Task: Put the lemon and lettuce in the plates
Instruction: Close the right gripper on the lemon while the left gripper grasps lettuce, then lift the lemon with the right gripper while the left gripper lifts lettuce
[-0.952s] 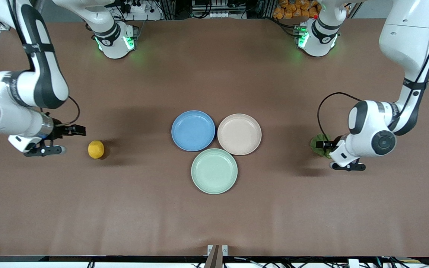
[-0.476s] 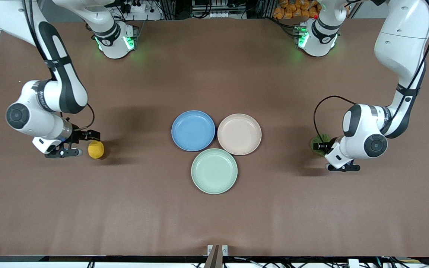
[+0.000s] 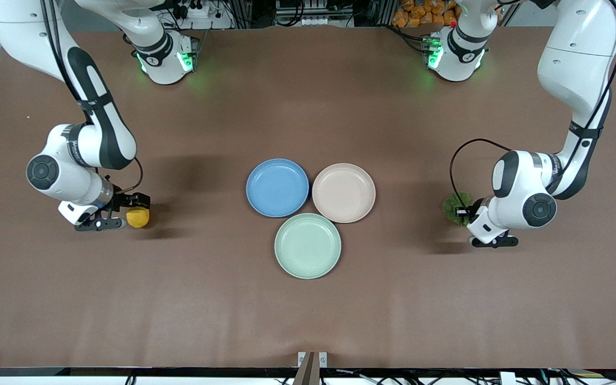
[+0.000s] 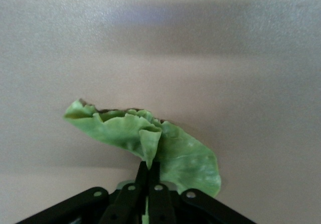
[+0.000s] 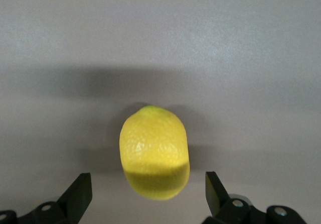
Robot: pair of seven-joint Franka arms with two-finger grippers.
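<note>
While the right gripper sits low at the right arm's end of the table, its fingers spread wide, the lemon lies on the table between them, untouched. Over at the left arm's end, the left gripper is pinched tight on the lettuce. The blue plate and the beige-pink plate sit mid-table, well apart from both.
</note>
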